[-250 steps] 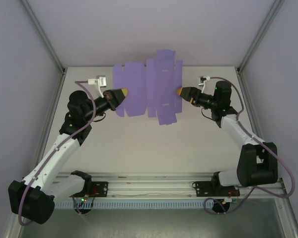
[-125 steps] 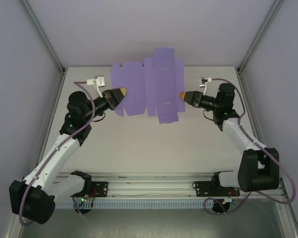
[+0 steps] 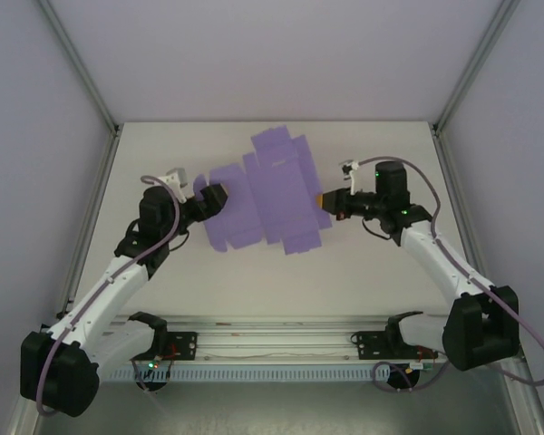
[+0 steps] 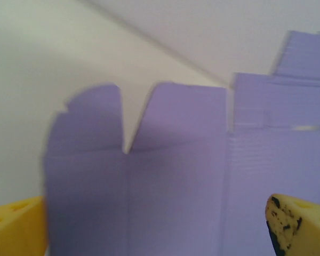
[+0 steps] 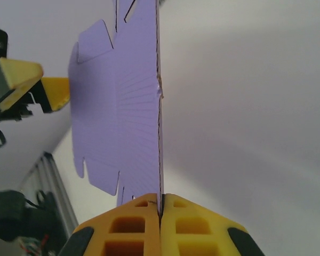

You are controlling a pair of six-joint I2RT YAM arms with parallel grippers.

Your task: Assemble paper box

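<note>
1. In the right wrist view, the right gripper [image 5: 161, 207] has its two yellow fingers [image 5: 141, 204] clenched flat together on the near edge of the paper box [image 5: 122, 106]. The box is an unfolded violet die-cut sheet, seen almost edge-on and running straight out from the seam between the pads.
2. In the left wrist view, the left gripper [image 4: 160, 229] is released. One yellow finger [image 4: 16, 226] sits in each bottom corner, wide apart, and the violet card [image 4: 176, 176] spreads across the gap between them. I cannot tell whether either pad touches the card.
3. The right wrist view also catches the left gripper [image 5: 45, 82] at the sheet's far edge, its fingers parted.
4. The top view gives the layout that the wrist views lack. The sheet [image 3: 267, 195] is unfolded and slightly skewed over the middle of the table [image 3: 254, 272]. The left gripper [image 3: 216, 195] is at its left edge and the right gripper [image 3: 325, 201] at its right edge.
5. The left wrist view is blurred, so the two rounded flaps look soft, and the sheet is cut off at the right and bottom. From above the jaw gaps are too small to read. The card is held up in the air by the right gripper, clear of the table.
6. Further out, mauve cables run along both arms. A metal rail [image 3: 272, 337] at the near edge carries the bases, and pale walls with slanted frame posts close in the sides.
</note>
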